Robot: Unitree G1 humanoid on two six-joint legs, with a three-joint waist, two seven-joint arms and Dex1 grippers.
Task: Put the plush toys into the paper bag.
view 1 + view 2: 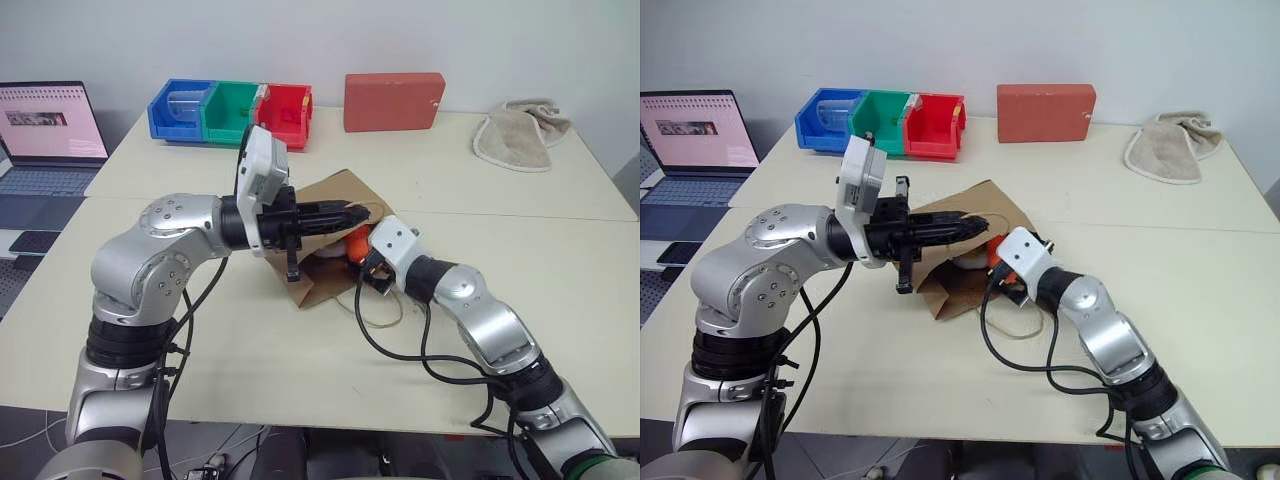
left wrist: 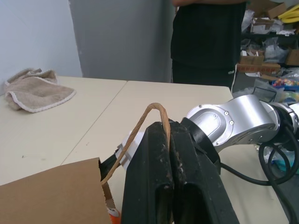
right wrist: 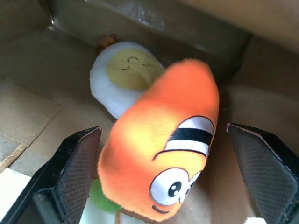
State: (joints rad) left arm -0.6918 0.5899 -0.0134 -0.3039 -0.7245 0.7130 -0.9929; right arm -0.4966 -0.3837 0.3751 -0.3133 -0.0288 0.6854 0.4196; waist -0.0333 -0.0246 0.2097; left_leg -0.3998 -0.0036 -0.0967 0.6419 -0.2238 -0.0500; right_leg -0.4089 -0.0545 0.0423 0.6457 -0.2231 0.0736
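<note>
While the bag lies on its side with its mouth held up, the carrot is just going in.

Carrot toy: the orange carrot [image 3: 161, 158] lies between the right fingers inside the bag mouth, and neither finger [image 3: 70, 172] seems to touch it.
Egg toy: the white egg toy [image 3: 122, 77] with the yellow face is already deep in the bag, behind the carrot and touching it.
Paper bag: the paper bag [image 1: 975, 200] rests on the table [image 1: 890, 380], with its opening toward the right arm.
Bag handle: the loop handle [image 2: 150, 116] is pinched in the left gripper [image 2: 169, 154], whose fingers are fully closed on it and keep the mouth lifted.
Right gripper: the right gripper [image 3: 161, 175] stands wide apart at the bag mouth and has hold of nothing.
Step in hand: I judge this is the release of the second toy.
Next move: the right arm should pull straight back from the opening without dragging the carrot out; the left should hold the handle until then.
Around: a red box [image 1: 394, 101], colored bins [image 1: 232, 112], a beige cloth [image 1: 518, 135] and a laptop [image 1: 48, 135] stand well apart from the bag.
</note>
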